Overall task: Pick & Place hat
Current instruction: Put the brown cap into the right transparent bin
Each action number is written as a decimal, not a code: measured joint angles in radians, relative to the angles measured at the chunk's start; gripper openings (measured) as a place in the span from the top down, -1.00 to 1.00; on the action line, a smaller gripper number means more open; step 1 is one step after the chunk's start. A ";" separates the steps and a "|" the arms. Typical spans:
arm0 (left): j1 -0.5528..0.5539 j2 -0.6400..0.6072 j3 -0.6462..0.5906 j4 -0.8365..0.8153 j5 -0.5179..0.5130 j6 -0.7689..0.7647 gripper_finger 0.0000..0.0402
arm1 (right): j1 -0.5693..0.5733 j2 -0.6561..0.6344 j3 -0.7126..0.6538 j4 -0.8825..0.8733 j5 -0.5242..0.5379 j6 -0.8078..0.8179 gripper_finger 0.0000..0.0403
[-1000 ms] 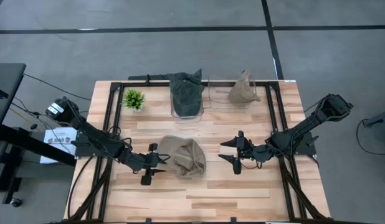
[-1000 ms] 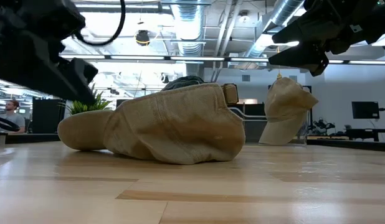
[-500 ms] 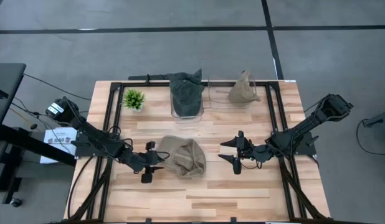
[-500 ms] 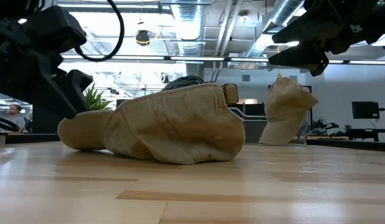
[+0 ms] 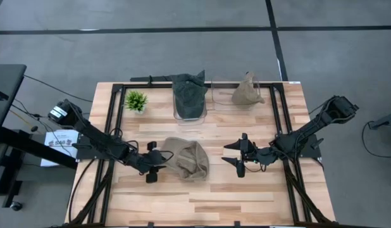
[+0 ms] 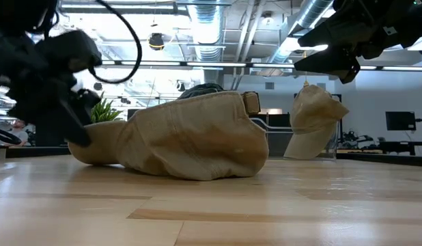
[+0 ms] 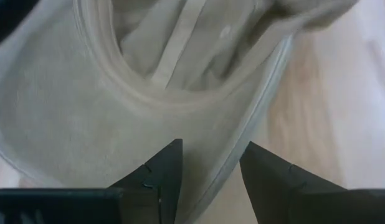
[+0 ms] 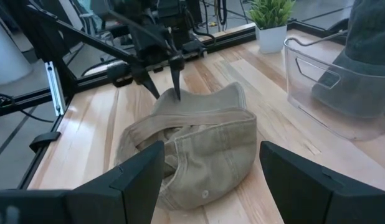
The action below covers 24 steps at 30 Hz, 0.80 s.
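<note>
— Hat (image 5: 186, 159) first: where is it?
— The tan cap lies crumpled on the table (image 5: 246, 199), near the middle, brim toward the left gripper (image 5: 152, 166).
— Has that gripper got it?
— Its fingers are parted astride the brim's edge (side by side, neither beneath it), not closed on it.
— And the right gripper (image 5: 238, 154)?
— Wide open, holding nothing, hovering well apart from the cap.
</note>
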 joint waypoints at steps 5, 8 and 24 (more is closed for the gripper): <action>0.018 0.073 0.001 0.011 -0.004 0.002 0.23 | 0.000 0.000 0.000 0.003 0.000 0.000 -0.26; 0.038 0.096 0.003 0.021 -0.011 0.005 0.23 | 0.000 0.000 0.000 0.003 0.000 0.000 -0.26; 0.063 0.080 -0.001 0.084 0.006 0.011 0.23 | 0.000 0.000 0.000 0.003 0.001 -0.001 -0.26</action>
